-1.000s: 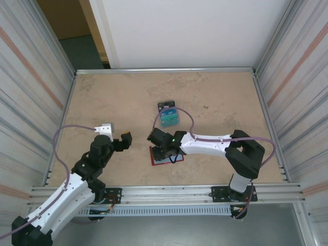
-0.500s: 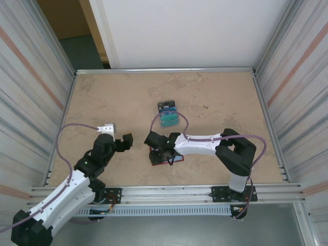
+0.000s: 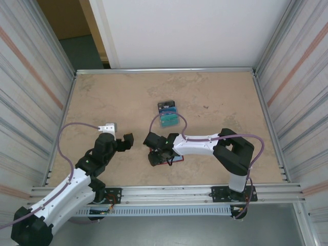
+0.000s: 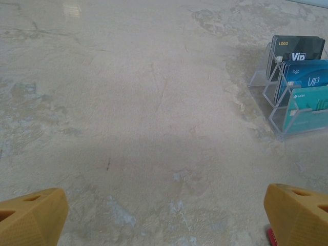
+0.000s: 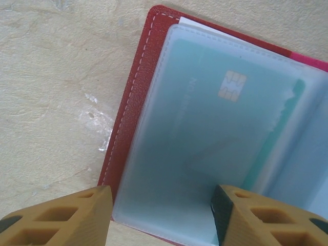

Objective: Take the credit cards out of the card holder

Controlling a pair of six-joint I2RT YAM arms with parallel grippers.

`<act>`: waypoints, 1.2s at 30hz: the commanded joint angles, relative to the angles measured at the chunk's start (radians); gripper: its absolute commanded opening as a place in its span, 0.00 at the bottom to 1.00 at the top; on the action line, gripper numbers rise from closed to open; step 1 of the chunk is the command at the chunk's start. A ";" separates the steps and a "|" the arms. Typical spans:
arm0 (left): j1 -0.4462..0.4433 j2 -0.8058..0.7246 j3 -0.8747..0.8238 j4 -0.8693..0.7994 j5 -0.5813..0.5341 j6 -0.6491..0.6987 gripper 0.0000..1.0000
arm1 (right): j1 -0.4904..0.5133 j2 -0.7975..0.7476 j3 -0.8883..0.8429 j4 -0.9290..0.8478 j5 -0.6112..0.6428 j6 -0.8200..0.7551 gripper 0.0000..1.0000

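Note:
The red card holder (image 5: 134, 97) lies open on the table, its clear sleeves facing up. A teal credit card (image 5: 220, 128) with a gold chip sits inside the top sleeve. My right gripper (image 5: 161, 218) hovers open over the holder's near edge, one finger off its left side and the other over the sleeve, gripping nothing. From above, the right gripper (image 3: 155, 145) covers part of the card holder (image 3: 165, 161). More credit cards (image 4: 303, 77), dark, blue and teal, stand in a clear rack. My left gripper (image 4: 164, 223) is wide open over bare table, left of the holder.
The clear card rack (image 3: 168, 115) stands just beyond the holder, mid-table. Metal walls enclose the table on both sides, and a rail (image 3: 164, 192) runs along the near edge. A purple cable (image 3: 169, 119) arches from the right wrist over the rack.
The right gripper's jaws have spread wider and the arm has shifted slightly left over the holder. The left arm has edged a little toward the holder.

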 commanded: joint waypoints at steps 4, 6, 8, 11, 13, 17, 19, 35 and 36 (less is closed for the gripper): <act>0.006 -0.012 0.032 0.011 0.003 -0.011 0.99 | 0.014 0.045 -0.013 -0.021 0.009 0.013 0.51; 0.006 -0.014 0.035 0.012 0.011 -0.001 0.99 | 0.014 0.041 -0.022 -0.015 0.007 0.018 0.51; 0.006 -0.016 0.039 0.006 0.016 0.005 0.99 | 0.014 0.041 -0.025 -0.015 0.008 0.019 0.50; 0.006 -0.017 0.046 -0.001 0.028 0.020 0.99 | 0.012 0.042 -0.027 -0.014 0.012 0.018 0.48; 0.006 -0.016 0.049 -0.004 0.028 0.023 0.99 | 0.011 0.046 -0.027 -0.015 0.012 0.016 0.49; 0.006 -0.017 0.054 -0.007 0.026 0.025 0.99 | 0.010 0.064 -0.022 -0.026 0.004 0.006 0.56; 0.006 -0.016 0.054 -0.007 0.026 0.024 0.99 | 0.012 0.072 -0.020 -0.031 0.001 0.003 0.58; 0.006 -0.009 0.063 -0.008 0.026 0.034 0.99 | 0.017 0.089 -0.020 -0.037 0.023 0.007 0.46; 0.005 -0.010 0.064 -0.009 0.028 0.039 0.99 | 0.016 0.082 -0.022 -0.036 0.025 0.007 0.46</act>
